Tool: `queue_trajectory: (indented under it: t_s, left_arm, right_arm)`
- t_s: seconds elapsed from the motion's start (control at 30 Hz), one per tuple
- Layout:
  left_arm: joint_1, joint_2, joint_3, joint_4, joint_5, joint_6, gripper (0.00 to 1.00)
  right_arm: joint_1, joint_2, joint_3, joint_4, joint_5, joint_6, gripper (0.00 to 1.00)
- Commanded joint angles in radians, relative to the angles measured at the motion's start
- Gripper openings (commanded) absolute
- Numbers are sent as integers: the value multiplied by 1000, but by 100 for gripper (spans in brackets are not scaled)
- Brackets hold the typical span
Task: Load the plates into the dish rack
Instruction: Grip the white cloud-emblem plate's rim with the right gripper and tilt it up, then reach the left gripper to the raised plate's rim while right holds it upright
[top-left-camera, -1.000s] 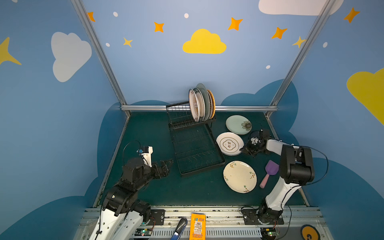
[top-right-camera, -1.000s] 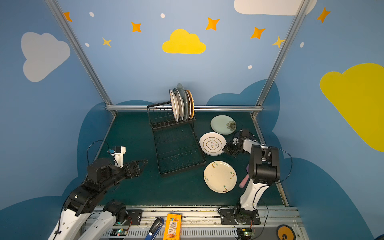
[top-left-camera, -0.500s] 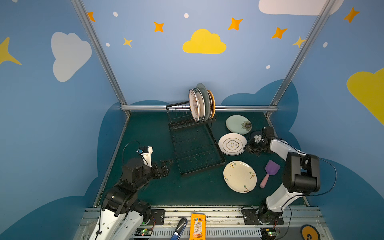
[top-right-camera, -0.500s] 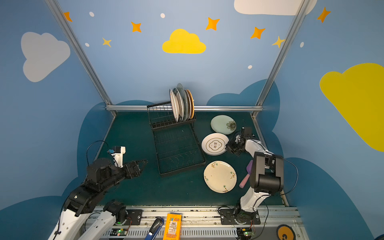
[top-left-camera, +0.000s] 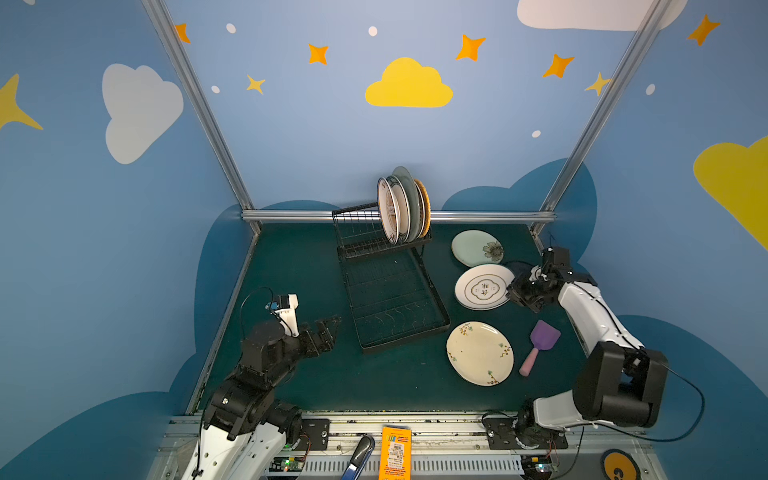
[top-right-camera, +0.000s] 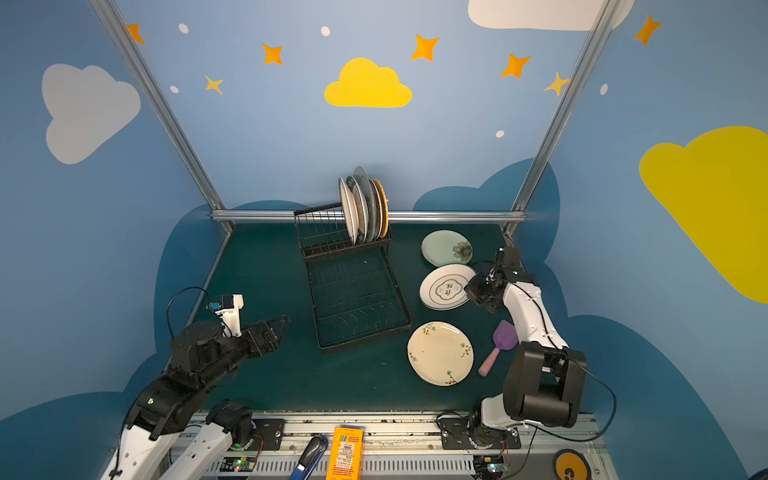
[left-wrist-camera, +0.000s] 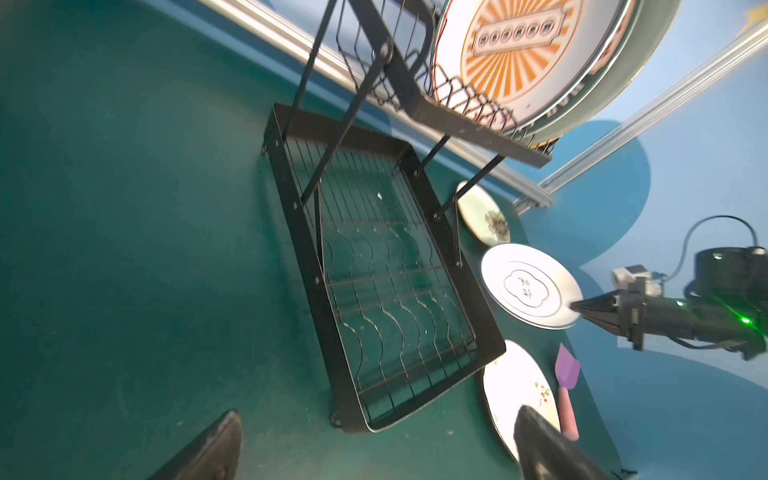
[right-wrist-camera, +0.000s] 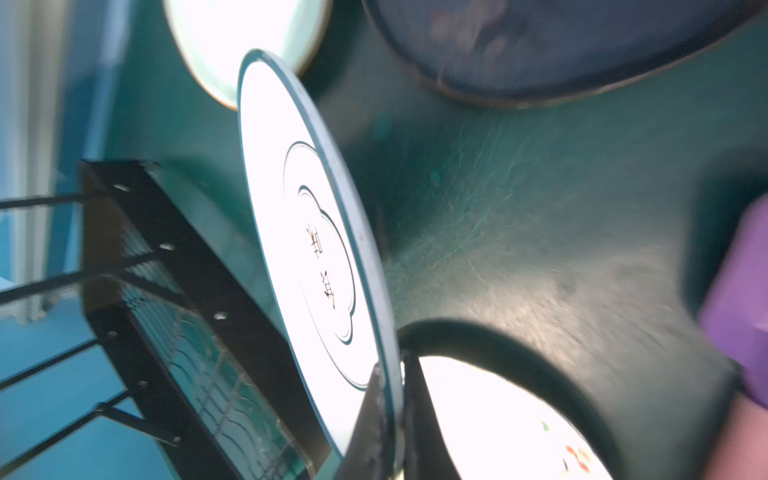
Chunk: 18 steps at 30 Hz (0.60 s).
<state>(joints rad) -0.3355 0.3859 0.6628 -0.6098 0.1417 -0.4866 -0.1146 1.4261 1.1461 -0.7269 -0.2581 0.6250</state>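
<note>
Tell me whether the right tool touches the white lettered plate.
Touching. In the right wrist view the right tool pinches the rim of the white plate, one finger on each face.

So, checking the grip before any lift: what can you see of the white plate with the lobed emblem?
The round white plate looks like glazed ceramic, with a thin dark rim line, a lobed dark outline and two characters at its centre. It is tilted: the shut right tool pinches its rim, and that edge is raised off the green mat. It lies right of the black wire dish rack, between a pale green plate and a cream floral plate.
</note>
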Motion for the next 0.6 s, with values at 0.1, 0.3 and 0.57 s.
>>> queue_trajectory:
  t_s: [0.1, 0.3, 0.57]
  left_arm:
    - [3, -28, -35, 121, 10, 0, 100]
    - [-21, 86, -42, 294, 147, -9, 100]
    - [-275, 328, 57, 460, 3, 199, 100]
  right_arm:
    - [10, -79, 147, -153, -37, 35, 0]
    - [84, -170, 165, -187, -63, 59, 0]
    - [224, -283, 128, -168, -10, 132, 0]
